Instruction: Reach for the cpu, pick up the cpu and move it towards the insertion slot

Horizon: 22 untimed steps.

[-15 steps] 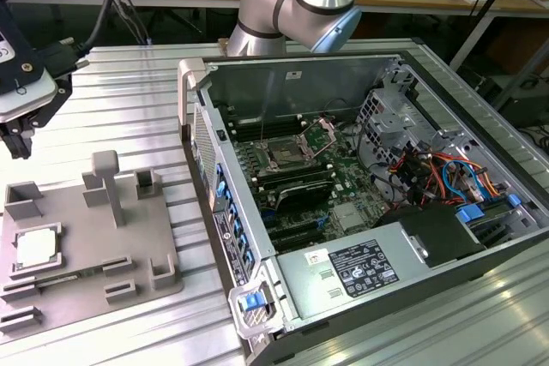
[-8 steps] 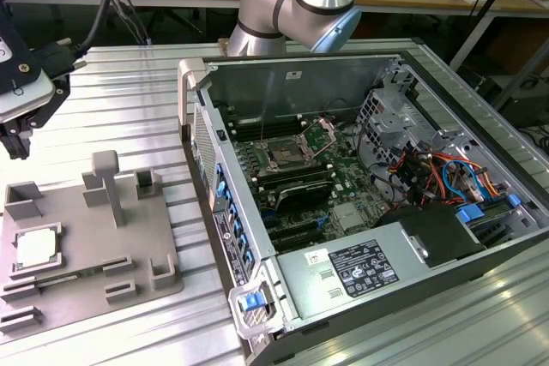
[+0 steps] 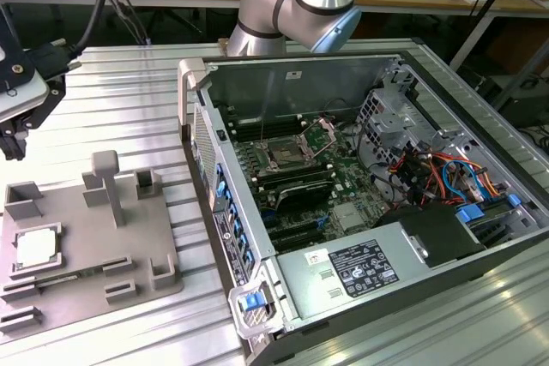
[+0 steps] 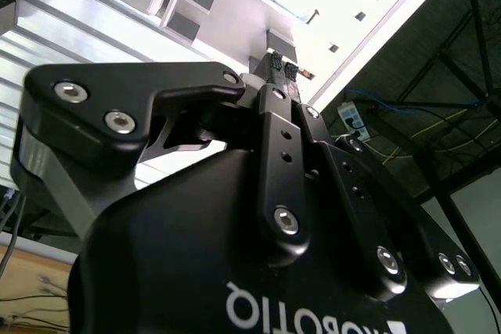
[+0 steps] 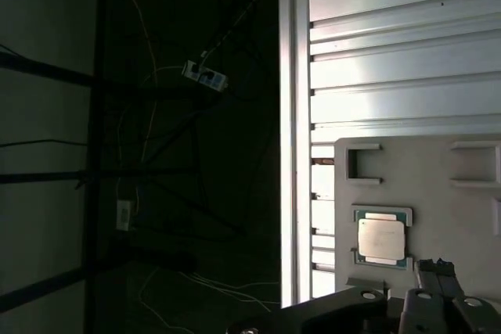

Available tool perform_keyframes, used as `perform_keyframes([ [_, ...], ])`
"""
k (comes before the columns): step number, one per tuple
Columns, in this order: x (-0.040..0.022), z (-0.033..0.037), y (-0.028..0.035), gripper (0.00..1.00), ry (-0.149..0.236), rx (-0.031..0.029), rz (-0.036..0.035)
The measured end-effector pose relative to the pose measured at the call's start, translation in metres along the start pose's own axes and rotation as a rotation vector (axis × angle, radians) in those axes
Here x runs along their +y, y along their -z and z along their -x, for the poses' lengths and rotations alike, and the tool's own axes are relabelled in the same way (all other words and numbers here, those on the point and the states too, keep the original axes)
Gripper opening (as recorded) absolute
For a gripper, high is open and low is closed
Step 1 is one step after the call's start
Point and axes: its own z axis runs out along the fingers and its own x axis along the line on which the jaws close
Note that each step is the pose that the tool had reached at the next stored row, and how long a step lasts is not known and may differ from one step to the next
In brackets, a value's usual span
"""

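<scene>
Reach step: end effector (image 5: 435, 265) empty, fingers pressed together. The cpu (image 5: 381, 238) sits beyond its tips in the grey tray (image 5: 438, 177), no contact. A grasp needs the jaws spread and centred over the cpu.

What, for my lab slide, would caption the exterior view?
Gripper hovers near the grey tray holding the cpu; insertion slot sits in the open case.

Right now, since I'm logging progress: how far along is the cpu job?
Done: nothing yet; the cpu lies in its grey tray, ungripped. In hand: the reach, with the gripper hanging near the tray, fingers shut on nothing. Left: the pick-up and the carry to the insertion slot inside the open case.
</scene>
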Motion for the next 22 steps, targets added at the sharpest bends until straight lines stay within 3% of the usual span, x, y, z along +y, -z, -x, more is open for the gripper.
perform_keyframes([
  [20, -0.0010, -0.0028, 0.0000, 0.11, 0.000, 0.0000, 0.0000],
  [22, -0.0010, -0.0028, 0.0000, 0.17, 0.000, 0.0000, 0.0000],
])
